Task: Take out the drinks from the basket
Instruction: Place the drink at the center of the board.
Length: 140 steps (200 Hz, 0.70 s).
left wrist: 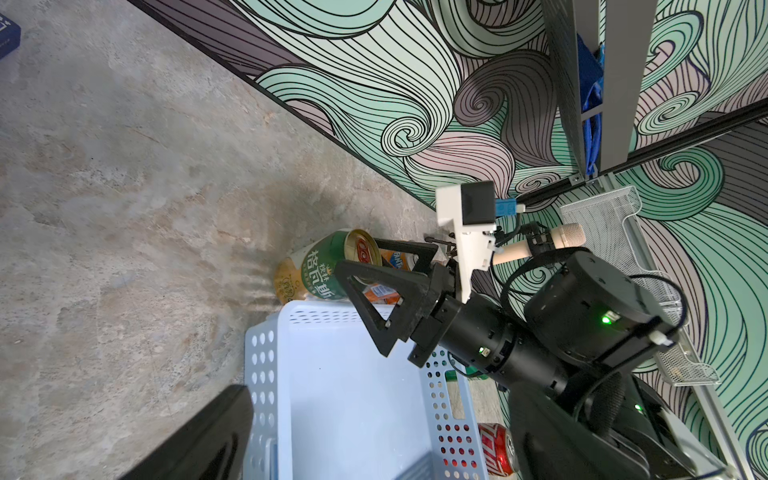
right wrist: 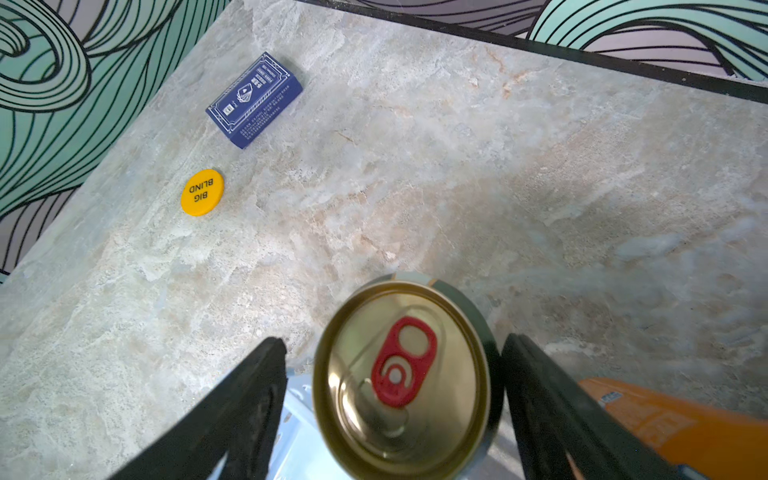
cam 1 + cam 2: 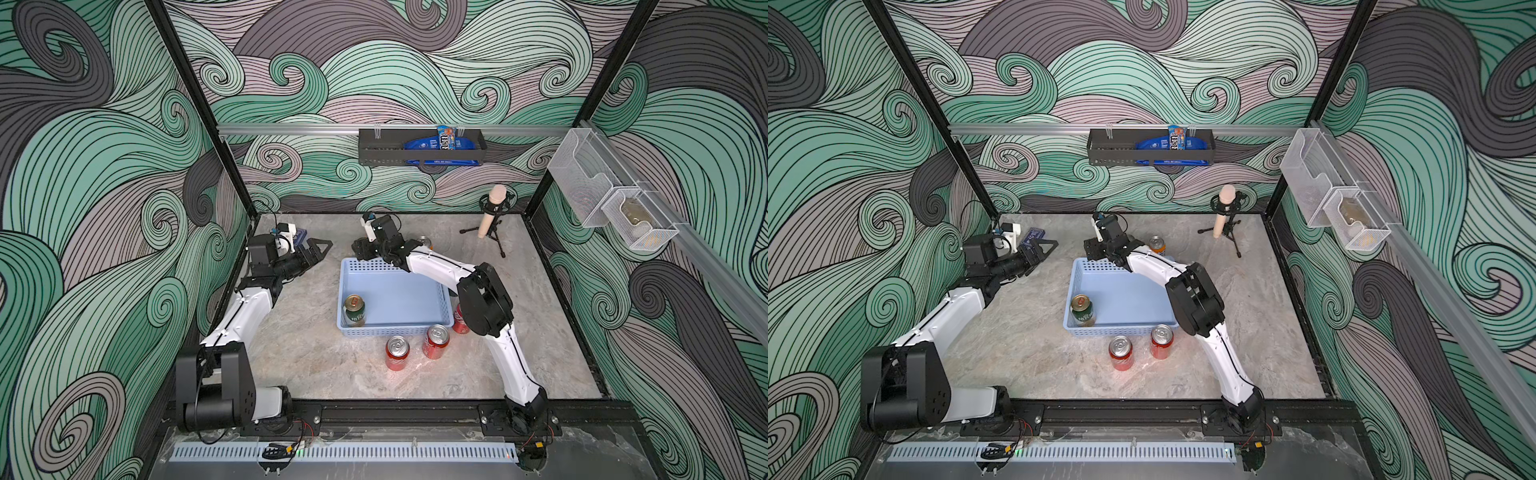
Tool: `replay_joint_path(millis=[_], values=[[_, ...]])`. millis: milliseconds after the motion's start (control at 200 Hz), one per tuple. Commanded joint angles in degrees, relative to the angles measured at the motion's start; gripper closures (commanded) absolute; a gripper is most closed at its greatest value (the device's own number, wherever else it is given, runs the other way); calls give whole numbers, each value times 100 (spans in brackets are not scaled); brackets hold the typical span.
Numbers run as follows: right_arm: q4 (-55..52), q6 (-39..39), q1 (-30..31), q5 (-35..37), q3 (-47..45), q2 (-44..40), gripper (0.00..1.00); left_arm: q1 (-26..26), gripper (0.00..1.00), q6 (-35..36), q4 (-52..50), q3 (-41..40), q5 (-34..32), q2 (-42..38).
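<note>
The light-blue basket [image 3: 399, 291] sits mid-table. One green-and-cream can [image 3: 354, 311] stands in its near left corner. My right gripper [image 2: 395, 340] is open just past the basket's far rim. A gold-topped green-and-cream can [image 2: 401, 374] stands on the table between its jaws, with a gap showing at one finger [image 2: 249, 395]. The top views hide that can under the wrist. An orange can [image 3: 1157, 245] stands beside it. Three red cans [image 3: 397, 353] [image 3: 436, 341] [image 3: 460, 320] stand by the near rim. My left gripper [image 3: 318, 253] hovers open and empty left of the basket.
A blue card box [image 2: 254, 99] and a yellow chip [image 2: 202, 192] lie at the far left of the table. A microphone on a tripod [image 3: 490, 216] stands at the far right. A black wall rack [image 3: 419, 145] and white mesh bins [image 3: 602, 199] hang on the walls.
</note>
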Motion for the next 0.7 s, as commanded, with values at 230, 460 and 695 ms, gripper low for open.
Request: replay_joint_path(millis=[230,460,695], values=[[135,-29,30,-43,-60,-478,12,-13,1,39,59,-32,-20,-6],[135,-72,55,-6,-202,-711,7,-12,1,39,68,-48,-29,-26],[131,-131,129,150,-358,-955,5,-13,1,26,128,-109,-39,-104]])
